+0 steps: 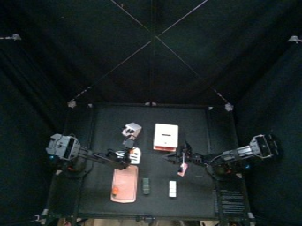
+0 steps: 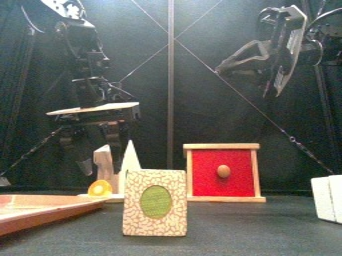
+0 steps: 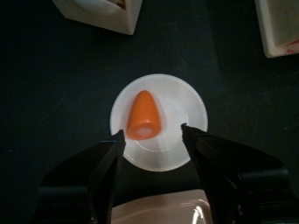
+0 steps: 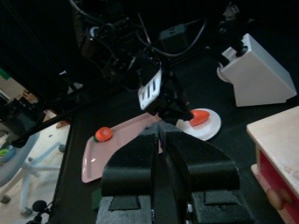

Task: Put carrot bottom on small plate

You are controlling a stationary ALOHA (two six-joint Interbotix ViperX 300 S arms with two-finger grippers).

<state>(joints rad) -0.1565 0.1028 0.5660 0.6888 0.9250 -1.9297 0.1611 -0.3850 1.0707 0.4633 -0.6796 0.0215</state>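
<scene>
The carrot bottom [image 3: 143, 115], a short orange cone, lies on the small plate [image 3: 163, 92], a flat round white disc. My left gripper [image 3: 155, 140] hovers just above the plate's near rim. Its jaws stand open on either side of the carrot's cut end and hold nothing. In the right wrist view the same carrot bottom [image 4: 200, 115] sits on the small plate [image 4: 211, 128], beside the end of a salmon board. My right gripper [image 4: 163, 150] is shut and empty, a little way back from the plate, and raised high [image 2: 274, 50] in the front view.
A salmon board [image 4: 122, 144] carries another orange piece [image 4: 103, 133]. A white box with a red face [image 2: 222, 172] stands mid-table, a grey-white blocky object [image 1: 130, 132] behind the plate, a patterned card with a green oval [image 2: 155, 202] at the front, and a white block [image 2: 327, 197] at the right.
</scene>
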